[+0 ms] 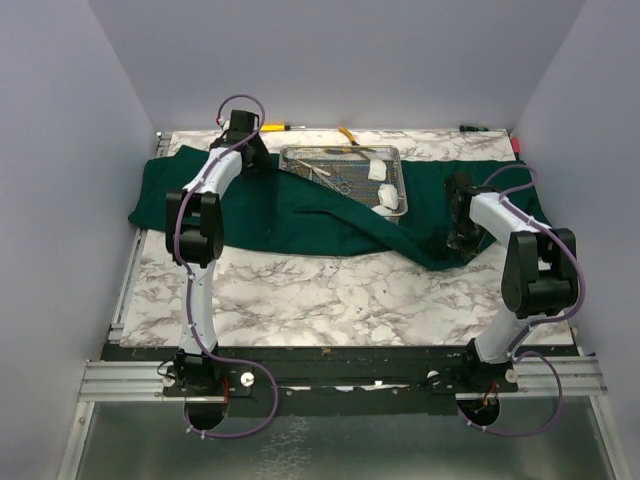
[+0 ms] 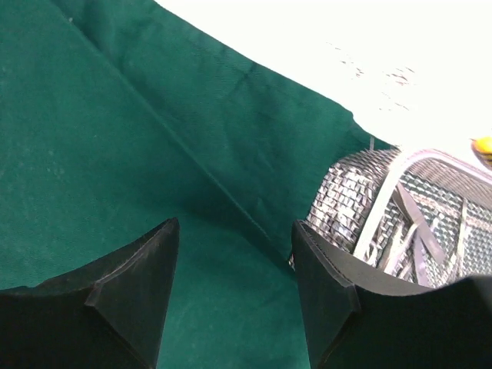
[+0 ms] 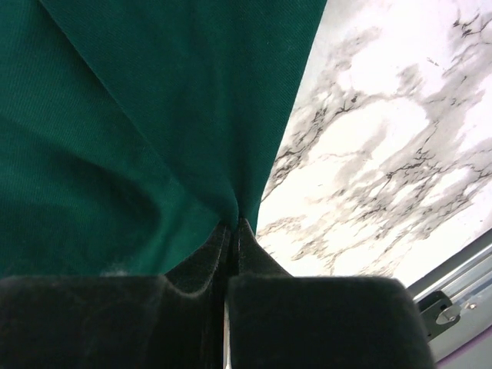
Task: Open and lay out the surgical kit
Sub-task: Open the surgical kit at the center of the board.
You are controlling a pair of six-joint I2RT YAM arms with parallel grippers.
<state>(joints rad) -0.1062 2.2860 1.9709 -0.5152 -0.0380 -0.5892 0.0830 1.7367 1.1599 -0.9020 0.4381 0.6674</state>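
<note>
Across the far half of the white marbled counter (image 1: 320,290), the large dark green cloth wrap (image 1: 250,205) is spread, with the rectangular wire-mesh steel tray (image 1: 338,148) set on it near the far edge. The unfolding step is judged to be in hand. A cloth fold near the right edge is pinched in the fully closed right end effector (image 3: 233,231). The left end effector (image 2: 234,231) is held partly open and empty above the cloth, beside the tray. An outward pull seems called for, without dragging the tray. A yellow-handled tool (image 1: 272,127) lies at the far edge.
</note>
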